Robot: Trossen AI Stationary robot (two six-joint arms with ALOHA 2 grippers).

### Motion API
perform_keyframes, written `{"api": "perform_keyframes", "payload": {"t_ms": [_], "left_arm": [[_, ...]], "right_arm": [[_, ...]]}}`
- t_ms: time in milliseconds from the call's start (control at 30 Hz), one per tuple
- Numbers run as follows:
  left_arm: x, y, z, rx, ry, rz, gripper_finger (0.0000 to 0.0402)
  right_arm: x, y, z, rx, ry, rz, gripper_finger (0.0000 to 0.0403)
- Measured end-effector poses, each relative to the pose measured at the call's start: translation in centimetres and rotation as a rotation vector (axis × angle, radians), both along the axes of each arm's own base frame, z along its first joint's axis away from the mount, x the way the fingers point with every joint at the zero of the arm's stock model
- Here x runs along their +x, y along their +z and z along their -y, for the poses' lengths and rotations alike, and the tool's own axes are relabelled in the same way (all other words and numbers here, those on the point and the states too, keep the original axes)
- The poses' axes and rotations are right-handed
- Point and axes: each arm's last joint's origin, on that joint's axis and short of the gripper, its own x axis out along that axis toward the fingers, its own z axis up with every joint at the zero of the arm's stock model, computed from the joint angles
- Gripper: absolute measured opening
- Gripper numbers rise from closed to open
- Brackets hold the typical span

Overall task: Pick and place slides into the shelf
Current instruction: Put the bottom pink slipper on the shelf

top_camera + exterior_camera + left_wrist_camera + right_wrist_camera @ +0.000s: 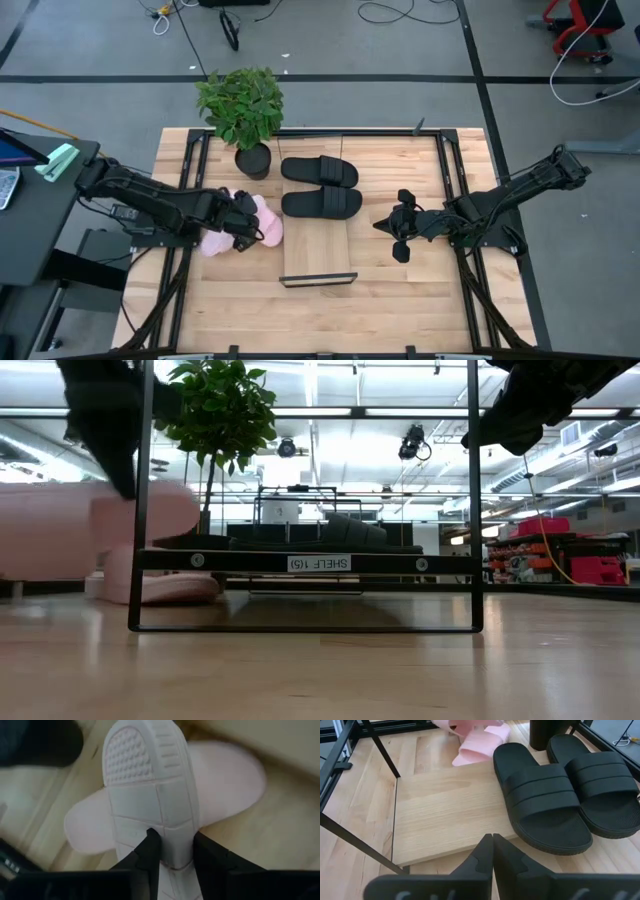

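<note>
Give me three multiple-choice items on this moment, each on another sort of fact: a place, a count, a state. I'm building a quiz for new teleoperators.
1. Where do the two black slides lie?
A. on the shelf board, near the potted plant
B. on the floor beside the table
C. in the right gripper

2. How many pink slides show in the left wrist view?
A. none
B. two
C. four

3. How does the upper pink slide lie in that view?
A. strap up
B. white sole showing, across the other pink slide
C. standing on its heel

Key:
1 A: the high view shows both on the shelf board, by the potted plant.
2 B: one lies across the other pink slide.
3 B: its ridged white sole faces the camera, with the left gripper at its edges.
</note>
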Motion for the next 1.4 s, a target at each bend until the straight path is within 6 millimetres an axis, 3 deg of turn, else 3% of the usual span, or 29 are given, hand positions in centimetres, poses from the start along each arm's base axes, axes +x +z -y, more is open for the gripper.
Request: {"api": "perform_keyframes", "payload": {"t_ms": [367,633,1000,1400], "left_arm": [[-1.0,4.1,1.7,0.095,0.015,0.036,0.0089],[-2.1,7.4,4.6,0.261,0.033,0.316,0.0083],[-4.1,8.4,8.5,0.420,0.050,0.779,0.0080],[-2.3,6.4,12.4,0.627,0.008,0.995,0.0079]], "right_arm": [[0.0,0.0,0.0,0.000,0.000,0.000,0.0012],[0.0,0.0,0.0,0.000,0.000,0.000,0.0013],[0.0,0.0,0.0,0.009,-0.005,0.001,0.0014],[0.0,0.0,0.0,0.044,-0.026,0.006,0.0013]]}}
